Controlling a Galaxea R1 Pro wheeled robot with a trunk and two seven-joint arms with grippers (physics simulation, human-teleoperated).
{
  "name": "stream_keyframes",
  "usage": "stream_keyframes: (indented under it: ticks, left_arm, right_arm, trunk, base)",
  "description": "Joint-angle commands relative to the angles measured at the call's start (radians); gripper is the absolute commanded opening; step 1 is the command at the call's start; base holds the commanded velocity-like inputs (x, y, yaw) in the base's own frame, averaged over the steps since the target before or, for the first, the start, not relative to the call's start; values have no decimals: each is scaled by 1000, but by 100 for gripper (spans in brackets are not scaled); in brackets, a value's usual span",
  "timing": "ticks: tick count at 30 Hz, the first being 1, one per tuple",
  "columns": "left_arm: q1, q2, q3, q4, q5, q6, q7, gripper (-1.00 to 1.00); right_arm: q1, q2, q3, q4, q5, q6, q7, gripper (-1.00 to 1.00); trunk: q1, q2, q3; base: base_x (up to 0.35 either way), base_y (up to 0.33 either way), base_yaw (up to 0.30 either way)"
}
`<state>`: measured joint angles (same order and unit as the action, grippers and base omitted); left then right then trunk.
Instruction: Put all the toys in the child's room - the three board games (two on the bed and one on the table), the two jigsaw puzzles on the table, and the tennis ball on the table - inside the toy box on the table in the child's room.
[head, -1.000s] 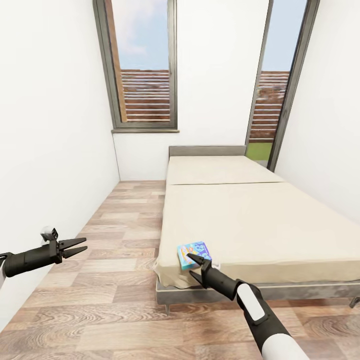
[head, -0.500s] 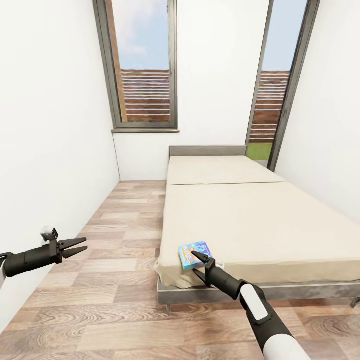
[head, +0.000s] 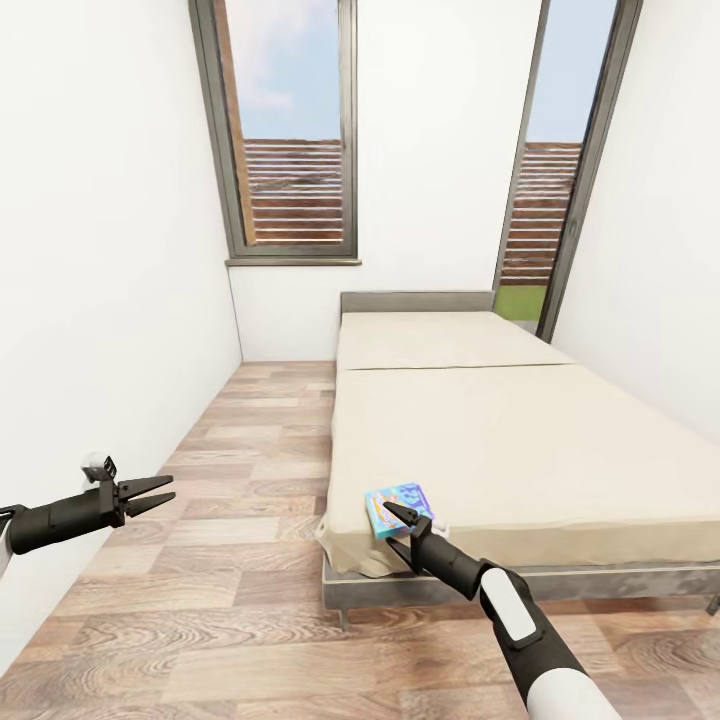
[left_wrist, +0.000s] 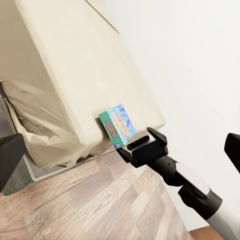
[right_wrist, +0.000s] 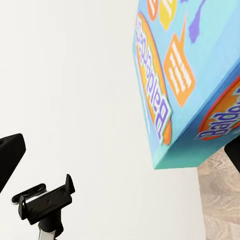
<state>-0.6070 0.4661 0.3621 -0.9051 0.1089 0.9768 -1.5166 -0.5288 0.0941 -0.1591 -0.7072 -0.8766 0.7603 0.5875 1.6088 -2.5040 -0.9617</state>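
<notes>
Where bed (head: 520, 440) ends, board game (head: 396, 507) touching right pincer (head: 400, 532).

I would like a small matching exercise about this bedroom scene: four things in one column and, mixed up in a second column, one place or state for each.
Things:
1. board game
2. left pincer
3. bed
4. right pincer

Places or states:
a. open, over the wooden floor
b. beige mattress, grey frame
c. lies at the mattress's near corner
d. open, at the blue box

Pairs: 1-c, 2-a, 3-b, 4-d
</notes>
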Motion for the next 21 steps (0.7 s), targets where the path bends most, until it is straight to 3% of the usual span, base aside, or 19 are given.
stream_keyframes:
  ticks: [1, 21]
  left_arm:
    - [0, 0, 0, 0, 0, 11, -4, 100]
    - [0, 0, 0, 0, 0, 10, -4, 100]
  right_arm:
    - [-1, 1, -5, 0, 1, 7, 2, 100]
    - [0, 2, -5, 1, 2, 7, 0, 100]
  trunk:
    - [0, 0, -1]
    - [0, 0, -1]
  base:
    - [0, 8, 0]
    - [0, 17, 0]
